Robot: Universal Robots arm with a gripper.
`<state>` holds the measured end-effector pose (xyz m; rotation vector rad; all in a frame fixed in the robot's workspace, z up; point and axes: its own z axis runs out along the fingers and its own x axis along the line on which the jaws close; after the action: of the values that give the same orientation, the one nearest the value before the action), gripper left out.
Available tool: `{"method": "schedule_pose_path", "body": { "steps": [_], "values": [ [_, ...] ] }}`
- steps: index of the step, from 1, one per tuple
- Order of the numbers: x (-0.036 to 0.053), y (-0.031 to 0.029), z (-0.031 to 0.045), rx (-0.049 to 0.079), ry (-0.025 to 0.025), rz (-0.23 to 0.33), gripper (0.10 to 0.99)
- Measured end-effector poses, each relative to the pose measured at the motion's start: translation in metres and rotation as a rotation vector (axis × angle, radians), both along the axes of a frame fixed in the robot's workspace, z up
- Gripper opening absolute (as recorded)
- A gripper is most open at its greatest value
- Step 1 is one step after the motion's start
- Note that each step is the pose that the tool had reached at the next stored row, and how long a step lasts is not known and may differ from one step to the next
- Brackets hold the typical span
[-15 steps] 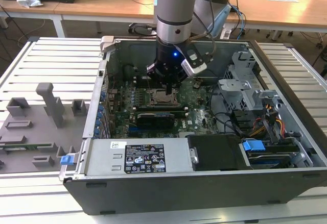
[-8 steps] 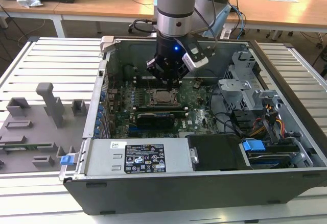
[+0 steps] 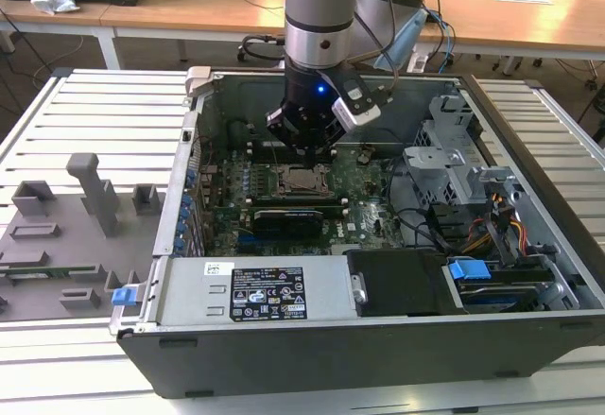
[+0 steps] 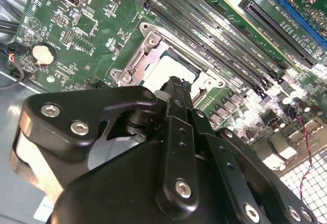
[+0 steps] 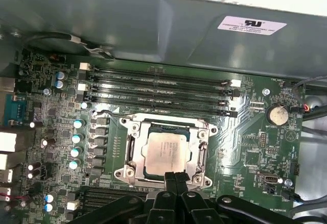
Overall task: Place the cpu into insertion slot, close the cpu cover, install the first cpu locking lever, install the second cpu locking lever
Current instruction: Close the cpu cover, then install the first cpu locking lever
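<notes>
Black gripper [image 5: 176, 179] pinched narrow, nothing held | small tan square cpu [image 5: 166, 151] seated in dark silver-rimmed insertion slot [image 5: 171, 129], silvery frame cpu cover [image 5: 132, 152] flat over it | exterior view: cpu at gripper's 6 o'clock, close under it, contact unclear

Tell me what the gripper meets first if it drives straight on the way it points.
Probably the cpu, at its edge beside the cpu cover; the gripper points there, but depth is unclear.

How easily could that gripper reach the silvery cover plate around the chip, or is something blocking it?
Probably yes: in the first wrist view the gripper sits right at the edge of the cpu cover, and nothing lies between them.
</notes>
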<state>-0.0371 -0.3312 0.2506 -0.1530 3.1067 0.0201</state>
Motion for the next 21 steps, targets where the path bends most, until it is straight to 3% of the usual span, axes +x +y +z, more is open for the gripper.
{"method": "schedule_pose_path", "body": {
  "steps": [14, 21],
  "values": [
    [-0.0008, -0.0001, 0.0003, 0.000, 0.0001, 0.000, 0.106],
    [-0.0008, 0.0000, 0.0205, 0.000, -0.0001, 0.000, 0.106]
  ]
}}
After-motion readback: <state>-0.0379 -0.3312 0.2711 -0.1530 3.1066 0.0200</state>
